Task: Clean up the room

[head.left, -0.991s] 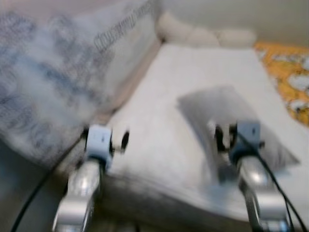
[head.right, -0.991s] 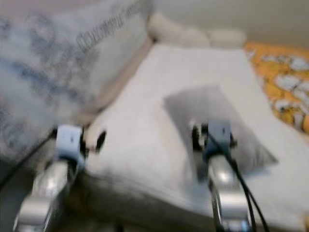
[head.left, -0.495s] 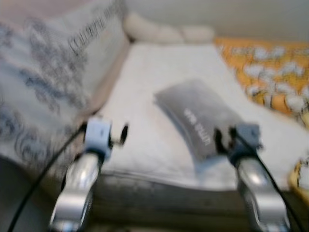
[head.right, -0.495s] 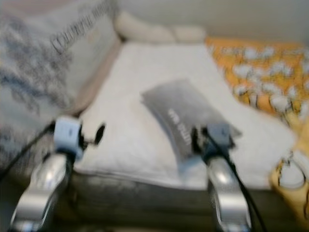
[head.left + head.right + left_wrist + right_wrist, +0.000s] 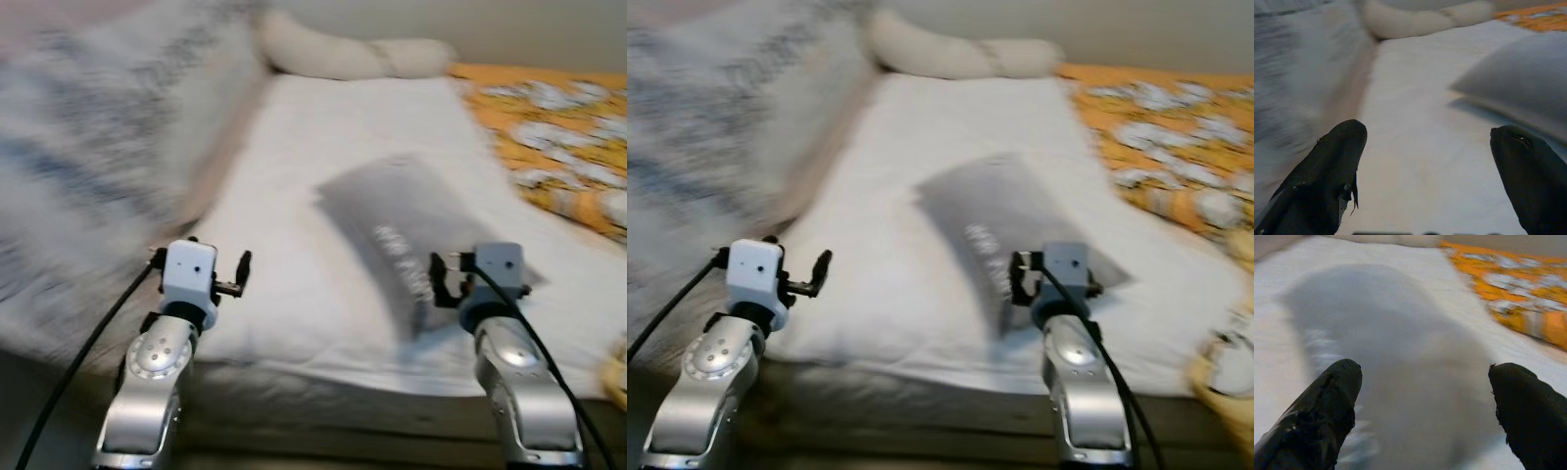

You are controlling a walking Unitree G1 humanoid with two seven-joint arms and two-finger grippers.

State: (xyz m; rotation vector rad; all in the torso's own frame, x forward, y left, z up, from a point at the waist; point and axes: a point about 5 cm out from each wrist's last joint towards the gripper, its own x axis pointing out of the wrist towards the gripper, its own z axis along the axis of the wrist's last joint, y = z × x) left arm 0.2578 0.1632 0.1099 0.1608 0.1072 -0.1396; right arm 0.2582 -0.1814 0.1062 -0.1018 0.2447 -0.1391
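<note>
— So where is the grey pillow (image 5: 421,235) found?
— On the white mattress (image 5: 323,147), just ahead of the right gripper (image 5: 1425,396). Both the right and left gripper (image 5: 1425,166) are held apart; one edge should be pinched squarely.

Silver arms (image 5: 147,392), white wrist blocks, black cables

Grey pillow (image 5: 411,230) with white lettering; white sheet (image 5: 323,147); orange blanket (image 5: 558,127), white pattern.
</note>
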